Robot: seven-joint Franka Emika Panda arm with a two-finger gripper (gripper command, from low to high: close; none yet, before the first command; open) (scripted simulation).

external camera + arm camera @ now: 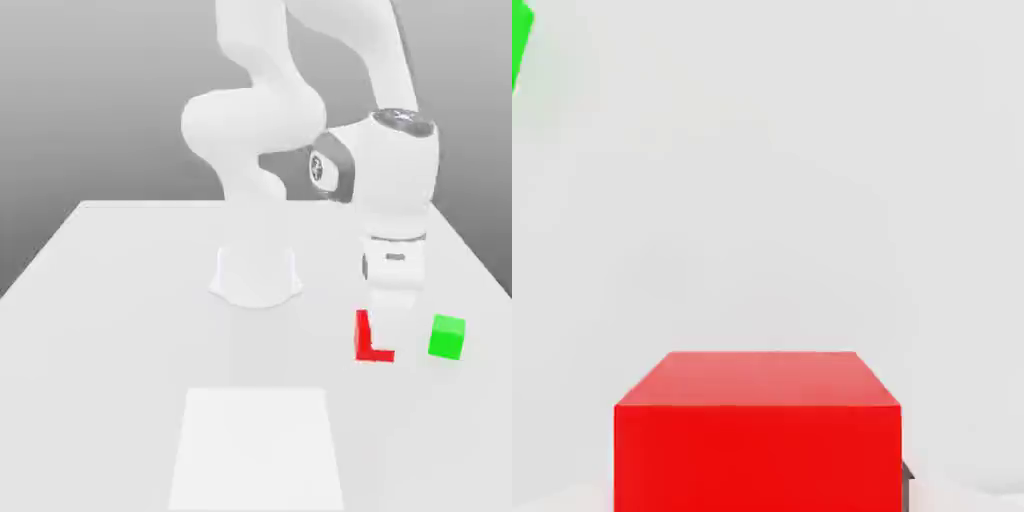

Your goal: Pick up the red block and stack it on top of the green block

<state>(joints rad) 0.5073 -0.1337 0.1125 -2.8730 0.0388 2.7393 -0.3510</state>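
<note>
Red block [372,340] sits between my gripper's [392,305] closed jaws, low over the table [120,300], just left of the green block [447,337] in the exterior view. I judge the grasp done; lift and stacking remain. The hand view shows the red block's full top face [757,378], partly masked by the gripper outside.
</note>
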